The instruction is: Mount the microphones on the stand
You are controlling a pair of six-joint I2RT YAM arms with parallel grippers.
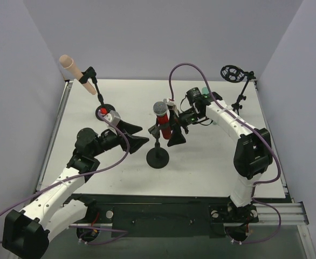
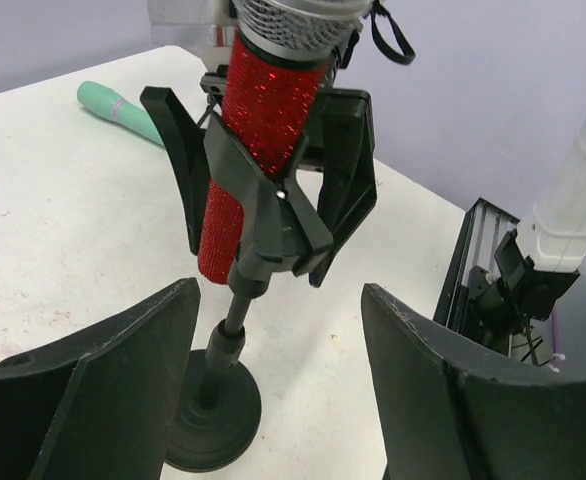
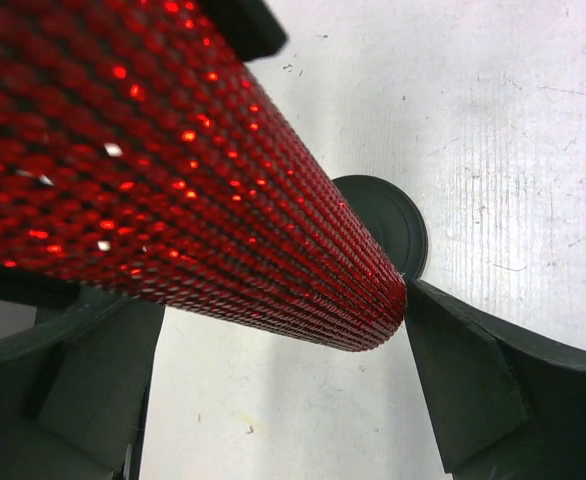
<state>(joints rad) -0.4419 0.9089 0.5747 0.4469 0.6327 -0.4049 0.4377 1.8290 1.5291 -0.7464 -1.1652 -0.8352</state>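
Red microphone (image 2: 263,110): seated in the clip (image 2: 273,215) of the middle stand (image 1: 158,156). It is tilted, mesh head up, with the tail hanging below the clip. The stand's base sits on the table (image 1: 212,167), roughly at its centre.

Right claw (image 1: 172,128): fingers apart, one on each side of the red body at about clip height, spread wider than the body. In the right wrist view one fingertip sits right at the tail end; I cannot tell whether it touches.

Left claw (image 1: 143,135): fingers apart with nothing between them. It is just left of the middle stand, pointing at it, not touching.

Pink microphone (image 1: 70,66): held in the clip of the left stand (image 1: 101,102) near the far left corner, head angled up and outward.

Teal microphone (image 2: 118,105): lying flat on the table behind the right claw.

Third stand (image 1: 239,91): far right corner, round holder on top.
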